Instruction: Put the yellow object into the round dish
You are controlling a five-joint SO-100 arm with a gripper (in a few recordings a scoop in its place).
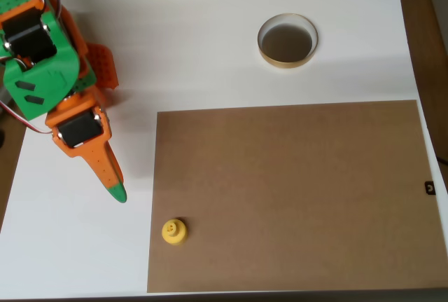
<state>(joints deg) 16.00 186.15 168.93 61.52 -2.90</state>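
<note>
The yellow object [173,231] is a small round piece with a knob on top. It stands upright near the front left corner of a brown board [294,197]. The round dish [288,40] has a gold-tan rim and a dark inside, and it sits empty on the white table beyond the board's far edge. My orange and green gripper [117,191] points down and to the right over the white table, left of the board. Its jaws are part open, seen from above as one tapered, green-tipped point with nothing in them. The tip is a short way up and to the left of the yellow object.
The white table [189,29] spans the view, with its left edge by the arm's base and a wooden floor past its right edge. A small black tag [430,188] sits at the board's right edge.
</note>
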